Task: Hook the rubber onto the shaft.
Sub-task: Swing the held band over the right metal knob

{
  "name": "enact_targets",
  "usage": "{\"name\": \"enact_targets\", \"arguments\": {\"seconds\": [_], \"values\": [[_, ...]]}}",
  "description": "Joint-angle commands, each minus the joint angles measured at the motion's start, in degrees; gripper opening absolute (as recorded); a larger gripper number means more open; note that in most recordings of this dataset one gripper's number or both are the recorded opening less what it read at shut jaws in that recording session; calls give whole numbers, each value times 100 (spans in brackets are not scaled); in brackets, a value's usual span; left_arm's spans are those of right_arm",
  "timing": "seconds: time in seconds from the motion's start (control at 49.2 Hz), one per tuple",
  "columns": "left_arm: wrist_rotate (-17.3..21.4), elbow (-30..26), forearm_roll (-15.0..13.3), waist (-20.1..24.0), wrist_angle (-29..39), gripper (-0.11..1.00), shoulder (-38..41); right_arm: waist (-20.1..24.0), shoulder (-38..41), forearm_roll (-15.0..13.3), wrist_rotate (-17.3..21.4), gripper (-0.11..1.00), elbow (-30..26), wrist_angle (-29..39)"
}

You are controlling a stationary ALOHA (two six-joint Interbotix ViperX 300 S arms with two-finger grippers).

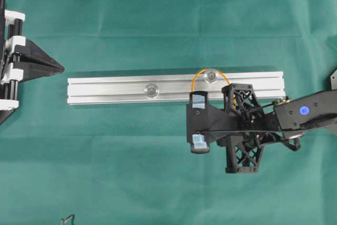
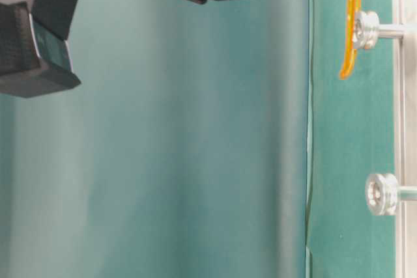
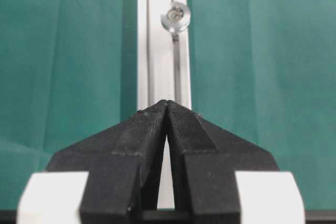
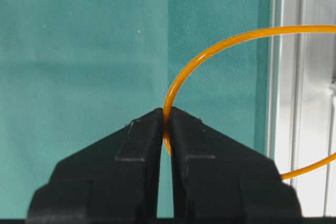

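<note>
At the left edge of the surface (image 1: pixel 131 19), the left end effector (image 3: pixel 167 103) sat idle with its black ribbed fingers pressed together and nothing between them, aimed along the silver rail (image 1: pixel 105 89). That rail, a grooved aluminium extrusion with a bright brushed finish, lay lengthwise across the middle of the green cloth. Two small shafts rose from it, each a slim metal pin capped by a grooved, pulley-like head: the left shaft (image 1: pixel 152 90) stood bare, well apart from the work.

Further right, the rubber (image 1: pixel 202 73), a thin glossy orange loop, arched around the right shaft (image 1: pixel 211 76). The table-level view showed it draped over the outer face of the head rather than seated in the groove, so the hooking looked partly done at best. The right end effector (image 4: pixel 166 113) was pinching the band between its matte black fingertips, just beside the rail's near edge.

To finish well, the pinch probably needed to stay firm while the wrist lowered the loop's plane toward the rail, so the far side could slip under the head's lip and onto the pin. Gentle tension away from the shaft would likely keep the springy band from popping off; too much could snap it free of the smooth fingertips.
</note>
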Motion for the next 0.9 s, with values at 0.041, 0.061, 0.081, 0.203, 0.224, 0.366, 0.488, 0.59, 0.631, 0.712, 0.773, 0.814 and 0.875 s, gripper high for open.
{"name": "enact_targets", "arguments": {"seconds": [0.041,0.061,0.081,0.203,0.224,0.366,0.488,0.59,0.631,0.712,0.773,0.814,0.875], "values": [[-9,-193,18,9,-35,0,18,35,18,9,44,7,-237,-88],[-9,-193,18,0,-26,0,18,26,44,9,44,7,-246,-97],[-9,-193,18,9,-35,0,18,26,70,9,53,7,-281,-97],[-9,-211,18,9,-35,0,9,26,176,0,53,7,-378,-149],[-9,-220,18,9,-26,0,18,26,193,0,62,7,-387,-158],[-9,-246,18,9,-26,0,18,0,290,0,202,7,-492,-220],[0,-255,18,9,-26,0,9,-26,369,-35,580,7,-545,-290],[0,-255,18,9,-26,0,18,-53,422,-88,879,7,-571,-378],[0,-264,18,9,-35,0,9,-70,431,-114,976,7,-580,-422],[0,-264,18,9,-26,0,18,-97,475,-158,1134,7,-615,-510],[0,-264,18,9,-26,0,18,-132,510,-176,1274,7,-650,-562],[0,-264,18,9,-35,0,18,-158,536,-176,1389,7,-677,-598],[0,-264,18,9,-26,0,18,-193,571,-176,1521,7,-712,-606]]}}
